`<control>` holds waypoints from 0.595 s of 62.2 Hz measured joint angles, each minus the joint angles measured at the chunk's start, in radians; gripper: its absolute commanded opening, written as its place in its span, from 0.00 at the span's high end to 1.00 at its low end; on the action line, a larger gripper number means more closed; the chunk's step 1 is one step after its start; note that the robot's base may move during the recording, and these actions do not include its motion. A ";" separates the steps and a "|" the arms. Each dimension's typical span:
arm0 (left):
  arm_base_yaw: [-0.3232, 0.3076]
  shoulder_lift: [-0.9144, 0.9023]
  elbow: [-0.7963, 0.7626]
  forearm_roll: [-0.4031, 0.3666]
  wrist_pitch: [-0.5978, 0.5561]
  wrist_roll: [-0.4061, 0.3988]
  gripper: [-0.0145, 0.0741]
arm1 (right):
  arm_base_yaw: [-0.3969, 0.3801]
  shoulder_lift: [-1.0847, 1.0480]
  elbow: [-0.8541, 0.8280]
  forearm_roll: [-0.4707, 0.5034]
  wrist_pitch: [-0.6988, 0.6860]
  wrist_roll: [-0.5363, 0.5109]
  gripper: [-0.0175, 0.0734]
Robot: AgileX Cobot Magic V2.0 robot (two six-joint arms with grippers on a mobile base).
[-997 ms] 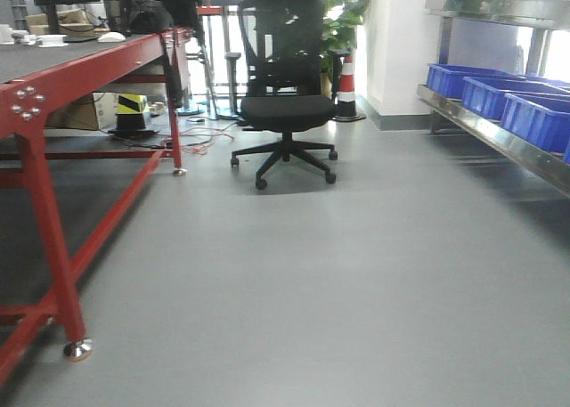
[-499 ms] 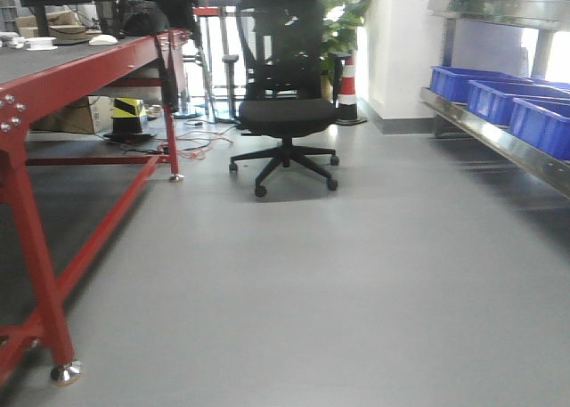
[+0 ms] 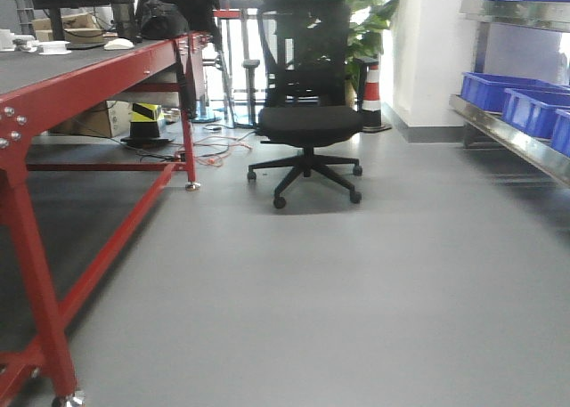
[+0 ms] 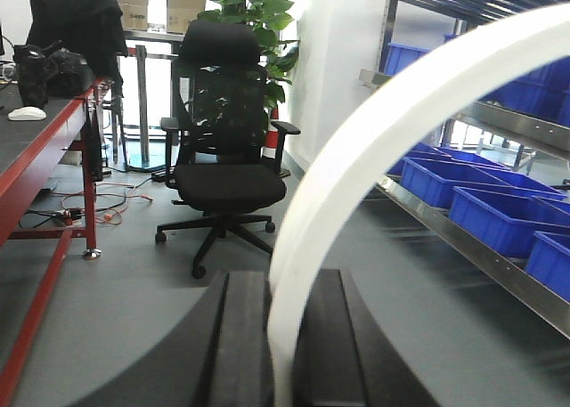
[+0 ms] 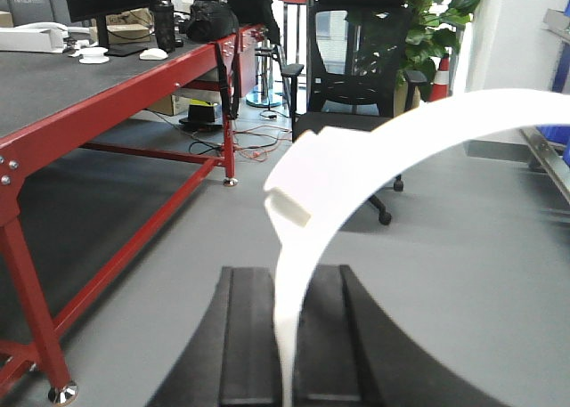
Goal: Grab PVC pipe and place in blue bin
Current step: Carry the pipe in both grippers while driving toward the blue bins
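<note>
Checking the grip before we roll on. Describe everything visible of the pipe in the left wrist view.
The pipe is white, smooth and matte, plastic by its look, and strongly curved. It rises from between the two dark fingers of the left gripper, which close on it from both sides. From there it arcs up and to the right and leaves the picture at the top right corner. Its lower end is cut off by the bottom edge. Nothing else touches it in this view.

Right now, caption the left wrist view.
Left gripper holds curved white PVC pipe; black chair ahead, blue bins shelved alongside.
</note>
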 measured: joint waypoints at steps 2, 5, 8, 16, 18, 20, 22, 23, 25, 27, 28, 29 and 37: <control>0.000 0.000 0.000 0.000 0.000 0.000 0.96 | 0.000 0.000 0.000 0.000 0.000 0.000 0.99; 0.000 0.000 0.000 0.000 0.000 0.000 0.96 | 0.000 0.000 0.000 0.000 0.000 0.000 0.99; 0.000 0.000 0.000 0.000 0.000 0.000 0.96 | 0.000 0.000 0.000 0.000 0.000 0.000 0.99; 0.000 0.000 0.000 0.000 0.000 0.000 0.96 | 0.000 0.000 0.000 0.000 0.000 0.000 0.99; 0.000 0.000 0.000 0.000 0.000 0.000 0.96 | 0.000 0.000 0.000 0.000 0.000 0.000 0.99; 0.000 0.000 0.000 0.000 0.000 0.000 0.96 | 0.000 0.000 0.000 0.000 0.000 0.000 0.99; 0.000 0.000 0.000 0.000 0.000 0.000 0.96 | 0.000 0.000 0.000 0.000 0.000 0.000 0.99; 0.000 0.000 0.000 0.000 0.000 0.000 0.96 | 0.000 0.000 0.000 0.000 0.000 0.000 0.99; 0.000 0.000 0.000 0.000 0.000 0.000 0.96 | 0.000 0.000 0.000 0.000 0.000 0.000 0.99; 0.000 0.000 0.000 0.000 0.000 0.000 0.96 | 0.000 0.000 0.000 0.000 0.000 0.000 0.99; 0.000 0.000 0.000 0.000 0.000 0.000 0.96 | 0.000 0.000 0.000 0.000 0.000 0.000 0.99; 0.000 0.000 0.000 0.000 0.000 0.000 0.96 | 0.000 0.000 0.000 0.000 0.000 0.000 0.99; 0.000 0.000 0.000 0.000 0.000 0.000 0.96 | 0.000 0.000 0.000 0.000 0.000 0.000 0.99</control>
